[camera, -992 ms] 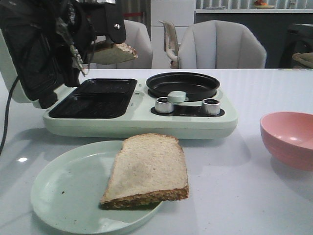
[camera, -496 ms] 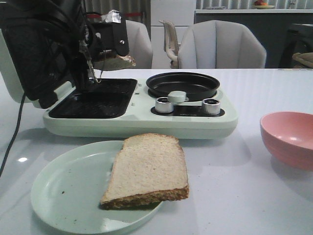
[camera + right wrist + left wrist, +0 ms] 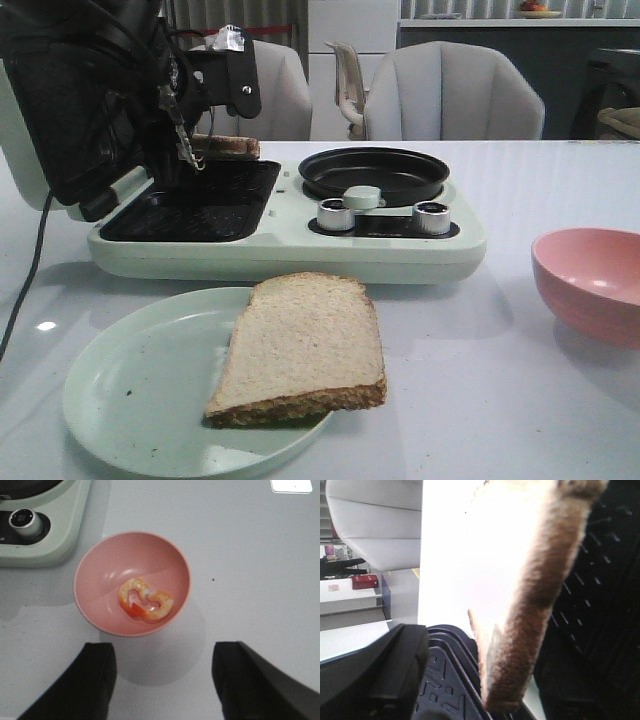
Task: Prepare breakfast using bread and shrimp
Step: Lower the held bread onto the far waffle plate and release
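Observation:
My left gripper (image 3: 218, 112) is opening to release one bread slice (image 3: 226, 147), which lies flat on the far end of the sandwich maker's black grill plates (image 3: 190, 200). In the left wrist view the slice's brown crust (image 3: 530, 615) lies against the ribbed grill plate. The second bread slice (image 3: 305, 345) lies on the pale green plate (image 3: 130, 400) at the front. Two curled orange-white shrimp (image 3: 145, 600) lie in the pink bowl (image 3: 100, 565). My right gripper (image 3: 162, 680) is open and empty, hovering above the table just beside the bowl; it is out of the front view.
The pale green sandwich maker (image 3: 300, 255) stands mid-table with its lid (image 3: 60, 110) open at the left, a round black pan (image 3: 373, 172) and two knobs (image 3: 337, 214) at its right. The pink bowl (image 3: 590, 285) sits at the right. Chairs stand behind the table.
My left gripper has come down with the bread slice, from tilted and high to flat on the grill's far end. The plate, second slice and bowl have not moved.

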You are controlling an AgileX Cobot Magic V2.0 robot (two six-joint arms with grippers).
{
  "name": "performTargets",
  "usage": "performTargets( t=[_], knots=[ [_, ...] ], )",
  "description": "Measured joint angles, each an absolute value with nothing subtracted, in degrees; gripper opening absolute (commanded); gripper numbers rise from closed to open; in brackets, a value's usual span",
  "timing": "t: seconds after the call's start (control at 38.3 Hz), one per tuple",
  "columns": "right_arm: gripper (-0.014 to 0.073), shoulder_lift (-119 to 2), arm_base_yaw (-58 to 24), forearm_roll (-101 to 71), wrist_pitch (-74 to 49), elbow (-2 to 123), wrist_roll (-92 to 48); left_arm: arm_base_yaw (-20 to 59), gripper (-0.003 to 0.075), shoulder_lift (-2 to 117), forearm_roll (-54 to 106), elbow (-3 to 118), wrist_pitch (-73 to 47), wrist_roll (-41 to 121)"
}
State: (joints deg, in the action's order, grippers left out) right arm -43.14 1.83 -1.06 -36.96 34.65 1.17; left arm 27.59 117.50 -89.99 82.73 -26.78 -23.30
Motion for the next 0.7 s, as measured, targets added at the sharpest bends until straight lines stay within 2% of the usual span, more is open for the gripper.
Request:
performTargets(
  t=[0.42, 0.7],
  knots=[
    [0.0527, -43.1, 1.8, -1.1, -37.0, 34.6, 1.2, 27.8, 0.0508, 116.9, -89.2, 81.8, -27.5, -23.3],
    [0.0527, -43.1, 1.8, -1.1, -37.0, 34.6, 1.2, 30.7, 0.0508, 108.7, -87.0, 75.8, -28.3, -23.3]
  ],
)
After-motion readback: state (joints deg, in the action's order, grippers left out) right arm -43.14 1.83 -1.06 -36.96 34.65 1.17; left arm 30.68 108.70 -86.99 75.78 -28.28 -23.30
